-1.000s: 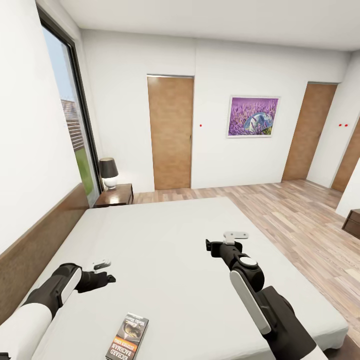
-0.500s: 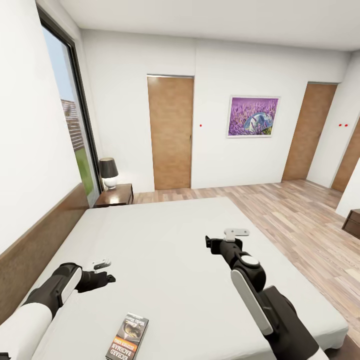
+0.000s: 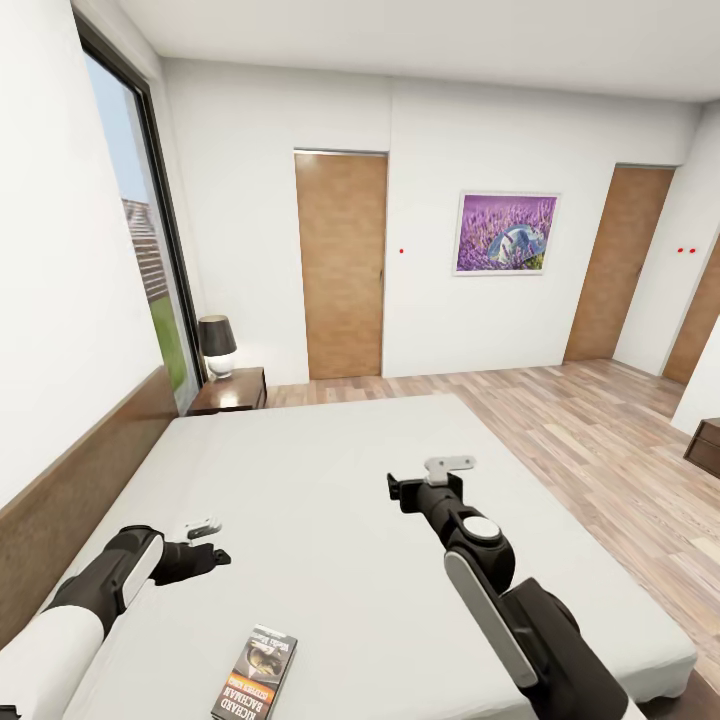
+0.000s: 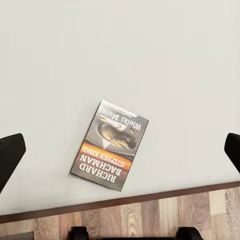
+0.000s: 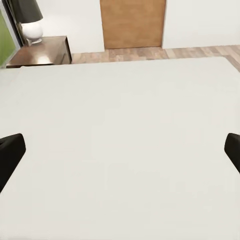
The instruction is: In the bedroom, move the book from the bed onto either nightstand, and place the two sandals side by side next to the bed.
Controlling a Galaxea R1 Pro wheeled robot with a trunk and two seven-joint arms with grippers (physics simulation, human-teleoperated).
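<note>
The book (image 3: 255, 675) lies flat on the bed (image 3: 320, 460) near its close edge, dark cover up, orange band across it. The left wrist view looks straight down on the book (image 4: 111, 145), which sits between that gripper's wide-apart fingertips (image 4: 10, 152). My left gripper (image 3: 212, 556) hovers open above the mattress, a little up and left of the book. My right gripper (image 3: 398, 490) is open over the middle of the bed, holding nothing. A nightstand (image 3: 230, 390) stands by the headboard's far end and shows in the right wrist view as well (image 5: 42, 51). The sandals are out of view.
A black-shaded lamp (image 3: 216, 345) stands on the nightstand. The brown headboard (image 3: 80, 480) runs along the left wall under a tall window (image 3: 140, 250). Wood floor (image 3: 590, 430) lies beyond the bed, with three brown doors (image 3: 340, 265) and a dark cabinet (image 3: 705, 445) at the right edge.
My right arm has swung left, carrying its open gripper toward the middle of the bed. The left arm and the book have stayed put.
</note>
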